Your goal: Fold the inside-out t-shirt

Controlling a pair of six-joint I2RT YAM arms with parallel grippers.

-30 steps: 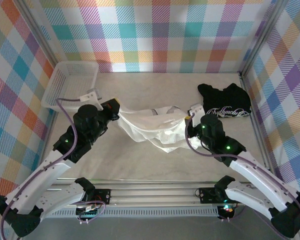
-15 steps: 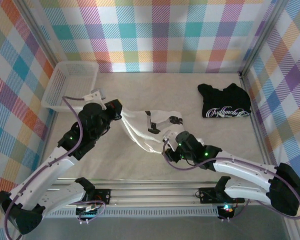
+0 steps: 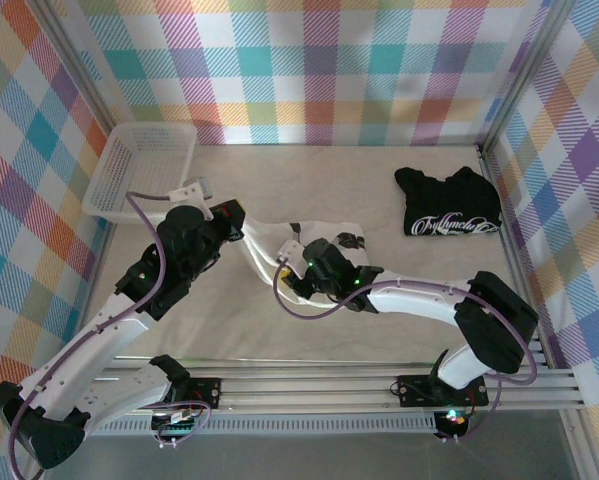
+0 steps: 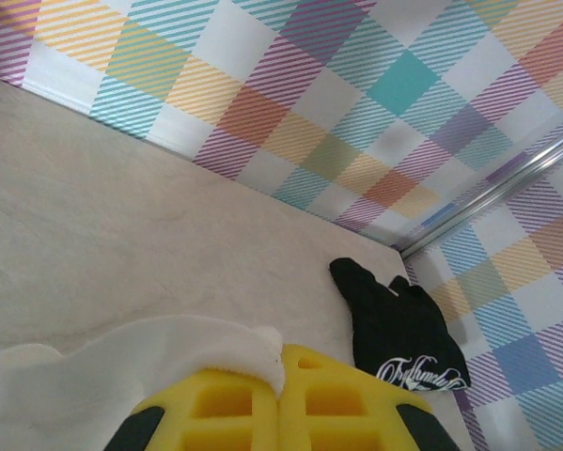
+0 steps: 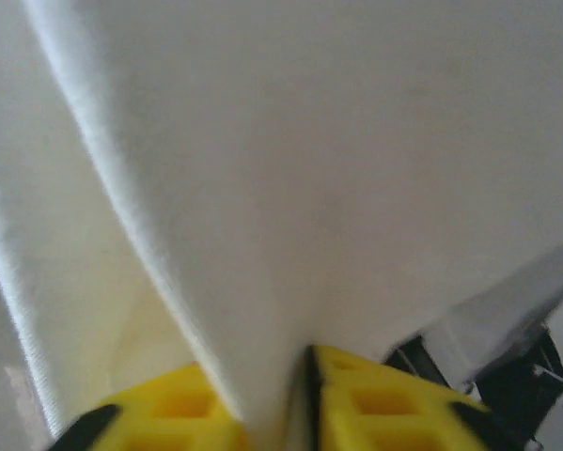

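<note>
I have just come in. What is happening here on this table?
Two robot arms work on a white soft-fabric t-shirt. The left gripper pinches one edge; the right gripper is closing on another fold. The shirt is bunched between them, not yet folded. A black t-shirt with white lettering lies apart.

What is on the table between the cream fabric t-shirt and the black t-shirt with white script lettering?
Nothing: in the top view, a stretch of bare beige tabletop separates the cream fabric t-shirt from the black lettered t-shirt.
</note>
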